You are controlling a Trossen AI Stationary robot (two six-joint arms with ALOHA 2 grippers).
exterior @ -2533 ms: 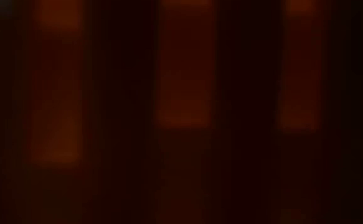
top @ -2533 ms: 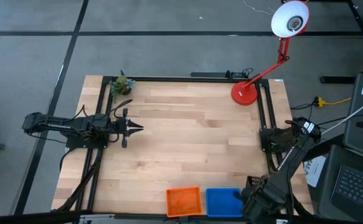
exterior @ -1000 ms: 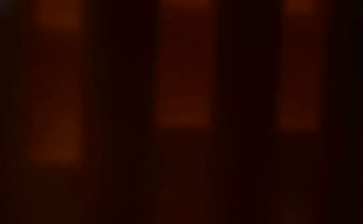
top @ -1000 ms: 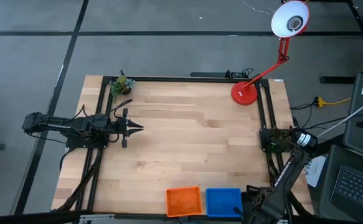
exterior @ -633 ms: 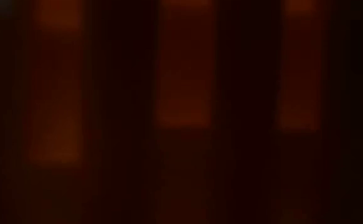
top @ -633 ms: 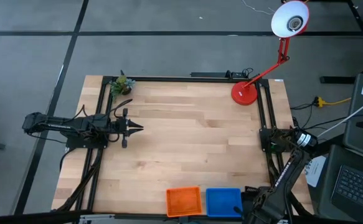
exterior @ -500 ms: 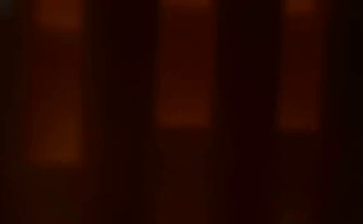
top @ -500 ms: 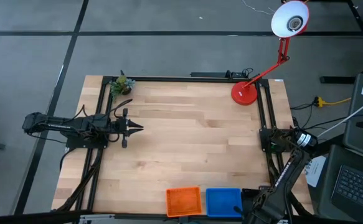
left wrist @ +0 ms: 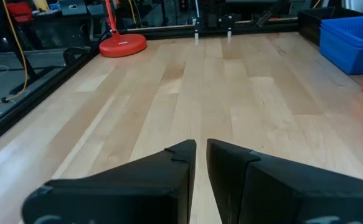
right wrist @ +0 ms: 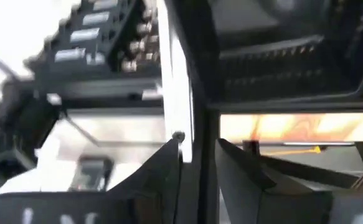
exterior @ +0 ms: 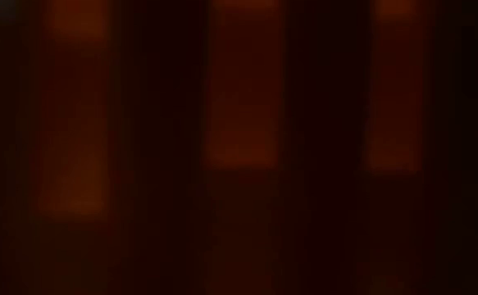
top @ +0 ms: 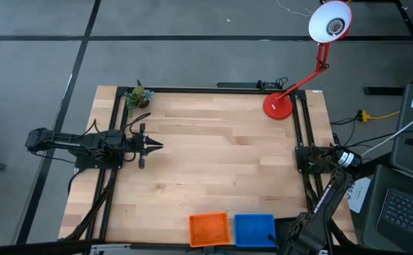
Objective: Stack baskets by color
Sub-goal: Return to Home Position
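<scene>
Resting over the tabletop's (top: 213, 163) left edge: left hand (top: 153, 146), fingers almost touching, empty. Potted plant (top: 139, 97), far-left corner. Orange baskets (top: 209, 229), one pile, front edge. Blue baskets (top: 253, 229) just beside them on the right. Black basket (left wrist: 309, 26) just past the blue. Red lamp (top: 278, 106), far-right corner. Right hand (right wrist: 198, 146), by the front-right corner, fingers slightly apart, empty.

Right hand (right wrist: 200, 163): dark, nearest in the foreground.
Black basket (right wrist: 281, 59): slatted wall, close beyond the hand.
Table (right wrist: 293, 127): pale wood strip under that wall.
White bar (right wrist: 176, 74): upright, beside the basket.
</scene>
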